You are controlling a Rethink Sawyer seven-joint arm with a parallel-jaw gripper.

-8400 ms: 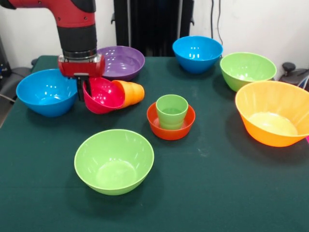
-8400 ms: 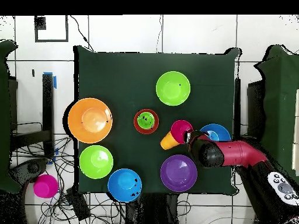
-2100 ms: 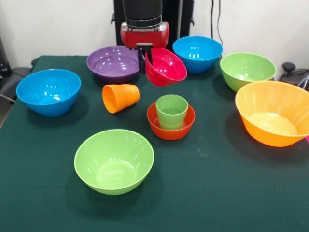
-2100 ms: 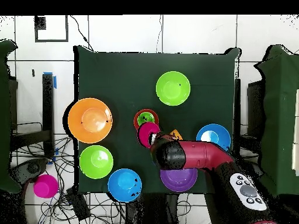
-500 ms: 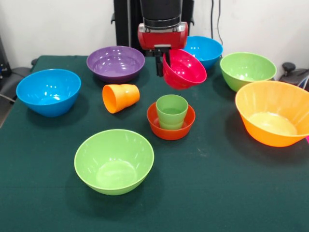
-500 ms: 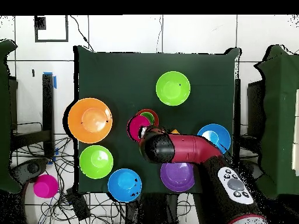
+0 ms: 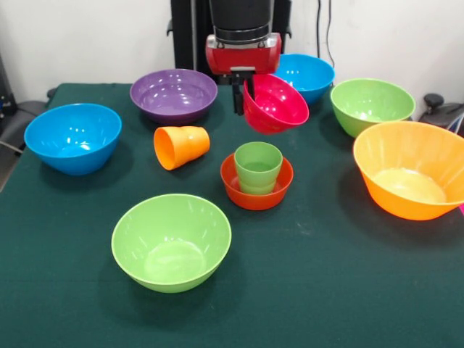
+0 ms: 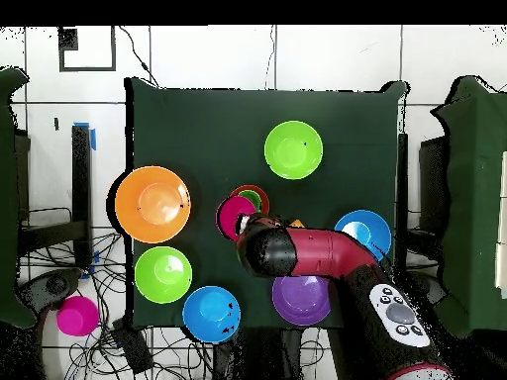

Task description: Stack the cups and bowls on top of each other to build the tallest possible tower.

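While the magenta bowl [image 7: 275, 103] is carried tilted above the tabletop [image 7: 326, 290], its rim is pinched by the end effector [image 7: 241, 93], clamped on the bowl's near-left edge. The bowl is held clear of everything, just behind the light green cup [image 7: 258, 167], which is seated upright in the orange-red bowl [image 7: 257, 191]. The orange cup [image 7: 181, 147] is seen on its side to the left, apart from both. Open cloth is left along the front edge, right of the light green bowl [image 7: 172, 242]. The large orange bowl [image 7: 410, 170] is crowded against the right edge. In the overhead view the magenta bowl [image 8: 234, 215] is partly covered by the arm [image 8: 317, 255].
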